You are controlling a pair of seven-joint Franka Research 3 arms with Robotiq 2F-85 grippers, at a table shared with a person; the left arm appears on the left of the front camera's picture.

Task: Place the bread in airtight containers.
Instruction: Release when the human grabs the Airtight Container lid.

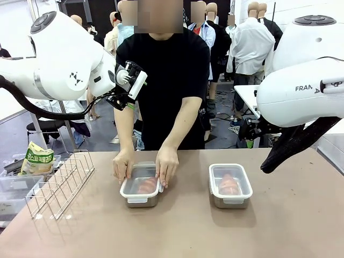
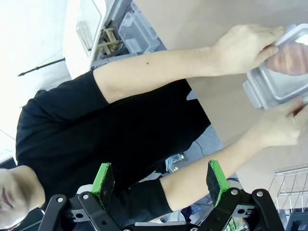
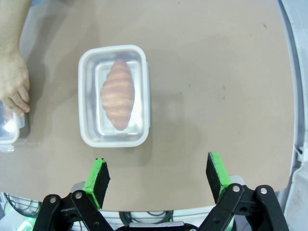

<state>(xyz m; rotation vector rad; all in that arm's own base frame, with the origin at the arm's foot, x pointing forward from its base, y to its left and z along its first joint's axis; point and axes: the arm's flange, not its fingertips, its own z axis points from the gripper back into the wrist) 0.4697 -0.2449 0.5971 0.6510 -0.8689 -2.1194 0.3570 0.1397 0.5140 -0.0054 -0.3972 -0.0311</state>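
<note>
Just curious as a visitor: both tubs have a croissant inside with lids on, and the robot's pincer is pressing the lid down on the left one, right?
Not quite. The person's hands press that lid on the left tub, as the front view shows. Both pincers hang open, apart from the tubs. The right tub is lidded with its croissant inside.

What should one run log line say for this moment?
person's hands: pressing lid on left container | right container: lidded, croissant inside | left pincer: open | right pincer: open

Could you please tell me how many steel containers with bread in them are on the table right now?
2. One container sits under the person's hands, its lid being pressed on, bread inside. The other container stands apart toward the robot's right, lidded, holding a croissant.
</note>
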